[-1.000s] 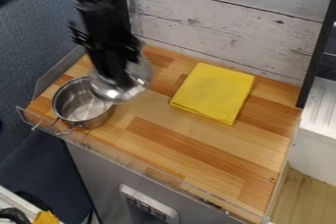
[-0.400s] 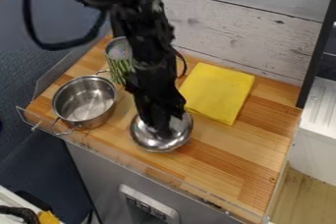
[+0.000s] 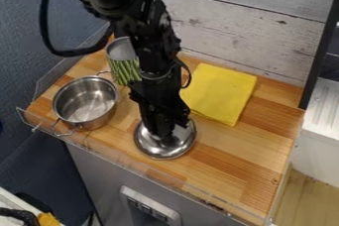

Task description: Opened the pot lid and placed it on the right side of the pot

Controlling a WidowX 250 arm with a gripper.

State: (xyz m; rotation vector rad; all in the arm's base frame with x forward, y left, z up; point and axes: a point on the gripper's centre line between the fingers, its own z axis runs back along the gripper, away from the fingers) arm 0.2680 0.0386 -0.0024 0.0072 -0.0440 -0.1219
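Note:
The open silver pot [image 3: 84,102] stands at the left of the wooden counter, its inside in view and a handle toward the front edge. To the right of it, with a strip of wood between, is the round metal lid [image 3: 165,145]. My black gripper [image 3: 165,132] points down over the middle of the lid and covers its knob, so its hold on the lid is hidden.
A can with a green striped side [image 3: 123,62] stands behind the pot, close to the arm. A folded yellow cloth [image 3: 222,92] lies to the right of the arm. A low clear guard [image 3: 142,169] runs along the counter's front edge.
From over the pot's right rim, the gripper and lid have moved right and toward the front edge, lately only slightly. The striped can has come into view. The pot has kept its place.

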